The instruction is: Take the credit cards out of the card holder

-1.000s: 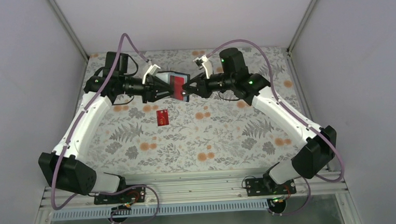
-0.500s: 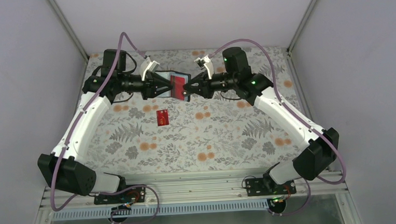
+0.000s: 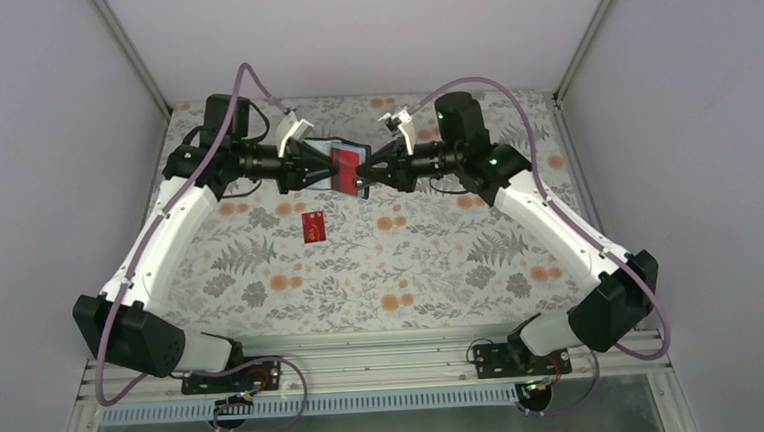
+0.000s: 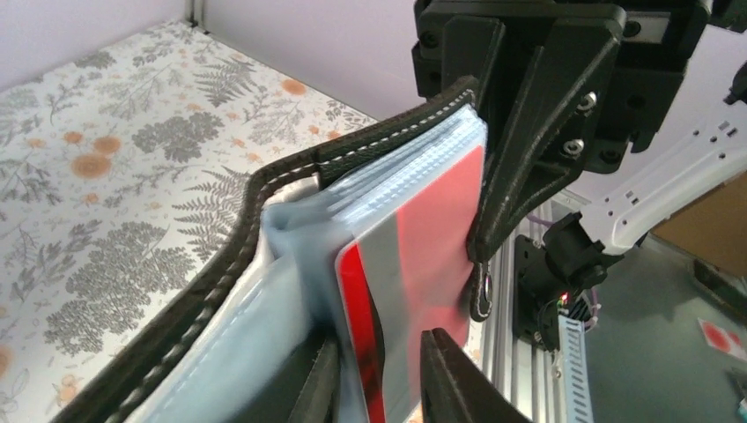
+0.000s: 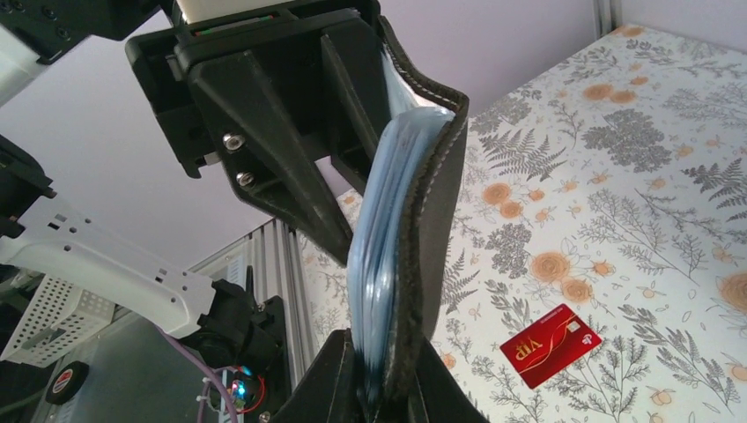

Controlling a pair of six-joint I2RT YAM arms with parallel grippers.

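Note:
The black card holder hangs open above the back of the table, held between both grippers. In the left wrist view its stitched cover and pale blue sleeves fan out. A red credit card with a grey stripe sticks out of the sleeves, and my left gripper is closing on it. My right gripper is shut on the holder's cover and sleeve edges from the opposite side. Another red credit card lies flat on the table below, also seen in the right wrist view.
The floral tablecloth covers the table. Grey walls with metal corner posts close in the back and sides. An aluminium rail carrying both arm bases runs along the near edge.
Both grippers and the holder between them have risen a little. The card on the table has not moved.

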